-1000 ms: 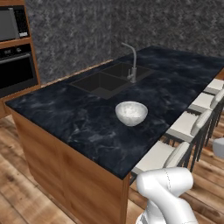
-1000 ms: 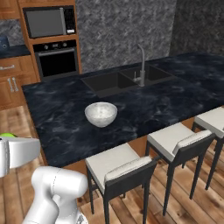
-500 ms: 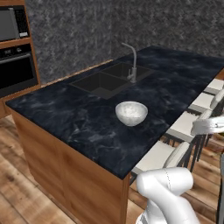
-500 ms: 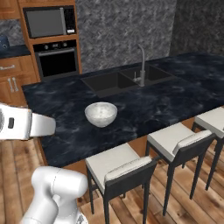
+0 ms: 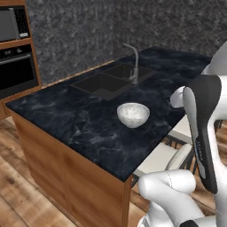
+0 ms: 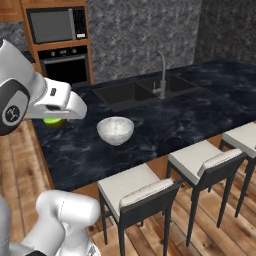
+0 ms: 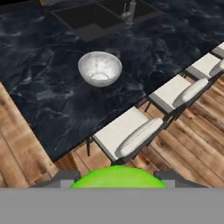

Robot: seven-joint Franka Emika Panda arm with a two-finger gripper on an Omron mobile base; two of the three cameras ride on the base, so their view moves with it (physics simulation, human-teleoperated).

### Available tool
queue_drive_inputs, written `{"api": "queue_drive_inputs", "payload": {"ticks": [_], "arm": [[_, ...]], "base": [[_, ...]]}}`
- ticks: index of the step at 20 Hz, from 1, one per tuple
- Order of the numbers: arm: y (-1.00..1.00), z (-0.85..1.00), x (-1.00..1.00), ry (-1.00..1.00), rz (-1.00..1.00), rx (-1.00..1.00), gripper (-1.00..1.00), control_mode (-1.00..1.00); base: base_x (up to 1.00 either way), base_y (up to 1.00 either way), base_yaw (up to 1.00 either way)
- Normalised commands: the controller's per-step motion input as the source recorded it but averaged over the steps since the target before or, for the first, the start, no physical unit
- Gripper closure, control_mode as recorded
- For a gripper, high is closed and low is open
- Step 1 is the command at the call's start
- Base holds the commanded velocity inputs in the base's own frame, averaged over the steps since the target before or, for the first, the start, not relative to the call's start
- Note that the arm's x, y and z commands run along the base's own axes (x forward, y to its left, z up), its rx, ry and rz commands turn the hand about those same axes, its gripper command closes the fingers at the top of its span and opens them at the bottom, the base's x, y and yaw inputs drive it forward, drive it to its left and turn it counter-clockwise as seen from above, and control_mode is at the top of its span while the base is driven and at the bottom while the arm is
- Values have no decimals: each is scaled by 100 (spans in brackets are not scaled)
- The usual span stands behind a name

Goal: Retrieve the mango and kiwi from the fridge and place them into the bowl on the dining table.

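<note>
**Fruit swung in toward the table, bowl empty**

Holding a round green fruit (image 7: pixel 118 176) in the gripper (image 7: pixel 118 179), jaws set wide and clamped on either side of it; mango or kiwi, cannot tell from this much of it. Over the last second, swung in from the left edge of the right base view to hang by the left end of the dining table (image 6: pixel 165 122), fruit (image 6: pixel 54 121) tucked under the hand. Base unmoved: table, sink and stools sit the same in both base views.

Means the fetch from the fridge looks done for this piece, and only the carry and drop remain. Bowl (image 7: pixel 99 68) empty inside, so probably the first of the two fruits.

Bowl (image 5: pixel 133 114) stands alone on bare black top, near the seating edge, well apart from the sink (image 5: pixel 106 82) and faucet (image 5: pixel 133 66) behind it. Plenty of open surface around it for coming down from above. Stools (image 7: pixel 127 131) line the near edge below the hand; best kept high across them. Bowl small, so needs centring over the rim before letting go, or the fruit may roll off.
</note>
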Motion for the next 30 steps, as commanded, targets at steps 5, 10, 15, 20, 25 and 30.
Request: {"api": "queue_drive_inputs", "payload": {"ticks": [5, 10, 15, 20, 25, 30], "arm": [[0, -14, 79, 17, 0, 0, 100, -100], [0, -55, 66, -1, 0, 0, 100, -100], [0, -71, 57, -9, 0, 0, 100, -100], [0, -61, 47, -5, 0, 0, 100, -100], [0, -32, 54, 0, 0, 0, 100, -100], [0, -11, 65, 1, 0, 0, 100, -100]], "base": [[0, 0, 0], [0, 0, 0], [0, 0, 0], [0, 0, 0], [0, 0, 0], [0, 0, 0]]}}
